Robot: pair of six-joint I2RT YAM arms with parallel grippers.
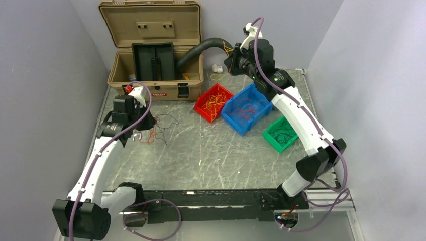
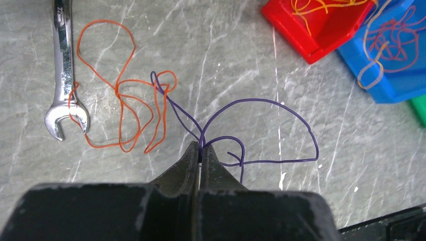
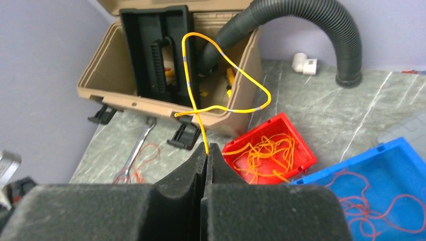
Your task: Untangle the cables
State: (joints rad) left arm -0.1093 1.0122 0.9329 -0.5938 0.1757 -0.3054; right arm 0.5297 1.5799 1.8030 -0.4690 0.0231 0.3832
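Work table [image 1: 211,150] with the cable-sorting layout, both arms engaged; the open tan case [image 3: 100,83] stands ahead and left of the right gripper [image 3: 206,148], and the ribbed black hose [image 3: 321,30] arches ahead and to its right.

Three bins appear to serve as colour-sorted destinations: the blue bin [image 3: 351,165], holding red wires, lies low to the right of those fingertips; the red bin [image 3: 301,150], holding orange-yellow wires, lies just beyond and right of them; the green bin [image 1: 271,140] sits under that arm's forearm.

The right jaws are pressed together partway along the yellow wire [image 3: 251,83], which stands up in a free loop, probably lifted clear so that it can go to the red bin.

The left gripper [image 2: 200,150] is well above the table, jaws pinched on the purple wire [image 2: 281,108] where its loops meet.

The wrench [image 2: 63,65] lies ahead and far left of these jaws, with the orange wire [image 2: 123,100] draped over its open end; that wire crosses the purple one ahead-left of the tips, so the pair is judged not yet separated.
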